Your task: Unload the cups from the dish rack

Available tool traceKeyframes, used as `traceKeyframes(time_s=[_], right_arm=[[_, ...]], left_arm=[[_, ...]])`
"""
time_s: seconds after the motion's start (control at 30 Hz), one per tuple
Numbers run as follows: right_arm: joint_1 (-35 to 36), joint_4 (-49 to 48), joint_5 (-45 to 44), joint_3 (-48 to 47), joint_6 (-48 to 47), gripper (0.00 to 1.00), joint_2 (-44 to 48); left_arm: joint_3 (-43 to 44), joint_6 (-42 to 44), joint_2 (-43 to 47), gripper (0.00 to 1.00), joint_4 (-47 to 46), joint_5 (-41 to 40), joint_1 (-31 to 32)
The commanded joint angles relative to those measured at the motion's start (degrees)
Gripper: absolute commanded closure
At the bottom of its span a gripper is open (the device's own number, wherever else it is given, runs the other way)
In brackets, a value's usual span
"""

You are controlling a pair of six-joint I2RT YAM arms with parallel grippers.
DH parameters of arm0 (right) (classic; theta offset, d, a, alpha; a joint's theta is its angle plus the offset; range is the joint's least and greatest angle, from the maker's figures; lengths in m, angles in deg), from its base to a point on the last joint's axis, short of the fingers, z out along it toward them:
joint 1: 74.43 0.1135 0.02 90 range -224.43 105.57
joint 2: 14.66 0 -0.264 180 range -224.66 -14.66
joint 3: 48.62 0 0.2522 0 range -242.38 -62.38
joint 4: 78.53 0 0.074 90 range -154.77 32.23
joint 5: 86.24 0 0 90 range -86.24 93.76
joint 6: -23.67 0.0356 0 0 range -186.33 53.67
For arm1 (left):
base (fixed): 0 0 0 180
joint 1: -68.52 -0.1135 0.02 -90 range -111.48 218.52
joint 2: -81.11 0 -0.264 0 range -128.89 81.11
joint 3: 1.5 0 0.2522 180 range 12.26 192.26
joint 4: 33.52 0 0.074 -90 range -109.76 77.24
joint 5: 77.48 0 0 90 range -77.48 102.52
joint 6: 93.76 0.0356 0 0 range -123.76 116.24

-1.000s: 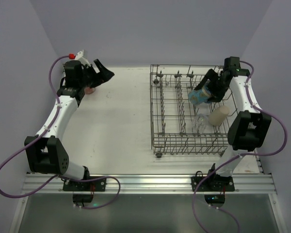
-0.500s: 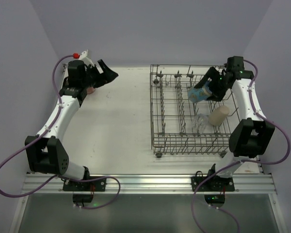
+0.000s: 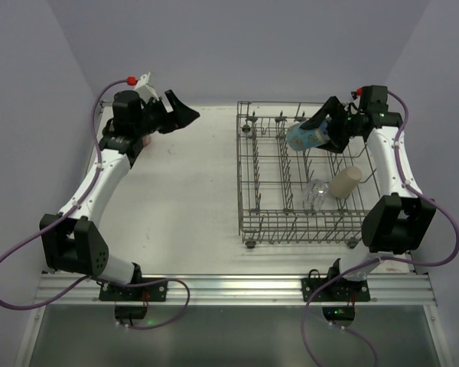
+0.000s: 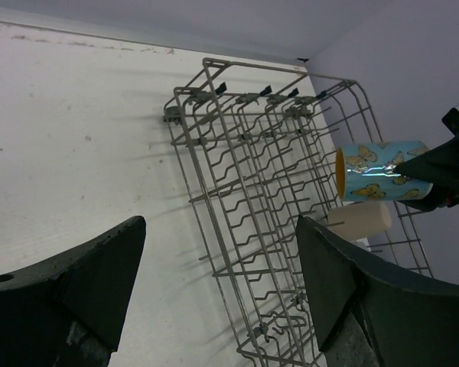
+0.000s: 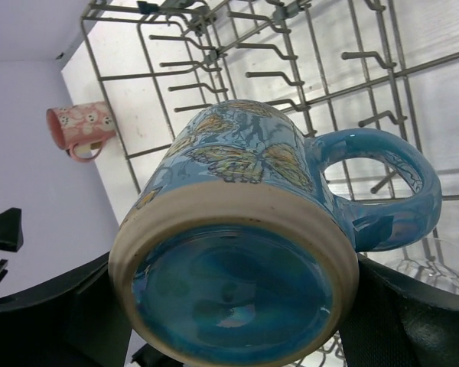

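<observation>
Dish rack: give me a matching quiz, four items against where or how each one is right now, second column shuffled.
Column one:
1. blue butterfly mug
2. pink mug
3. beige cup
4. left gripper

Column two:
A. open, nothing between the fingers
B. lying inside the dish rack, next to the glass tumbler
C. on the table, outside the rack
D. held in the right gripper

Pairs: 1-D, 2-C, 3-B, 4-A
</observation>
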Motion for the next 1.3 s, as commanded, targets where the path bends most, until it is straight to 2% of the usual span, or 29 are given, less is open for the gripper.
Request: traceKeyframes(time_s=[0.0, 0.53, 0.63, 0.8, 0.97, 1.1, 1.27], right_arm=[[0.44, -6.28, 8.07, -1.73, 3.82, 1.0, 4.76], [0.7, -14.28, 20.03, -0.68, 17.53, 1.0, 7.05], [0.88, -15.68, 21.52, -0.06, 20.34, 1.0, 7.83], [0.97, -19.02, 23.72, 1.26, 25.61, 1.0, 9.24], [1.23, -21.22, 26.36, 2.58, 29.31, 1.0, 10.3], [1.23, -21.05, 27.41, 2.49, 30.72, 1.0, 11.53], [1.41, -26.66, 30.49, 5.56, 37.29, 1.0, 13.46]], left_arm=[[1.25, -1.69, 1.08, 0.17, -6.69, 5.66, 0.67], [-13.7, -8.29, 1.7, 0.18, -44.12, 17.17, 3.04], [-16.51, -7.24, 1.44, 0.17, -53.5, 20.06, 4.79], [-19.31, 2.25, 1.08, 0.17, -57.04, 23.06, 8.67], [-23.36, 1.56, -1.37, 0.16, -69.33, 27.18, 9.55], [-24.33, 2.26, -3.66, 0.14, -74.62, 30.09, 10.78], [-25.57, 4.89, -6.03, 0.13, -82.27, 32.55, 13.85]])
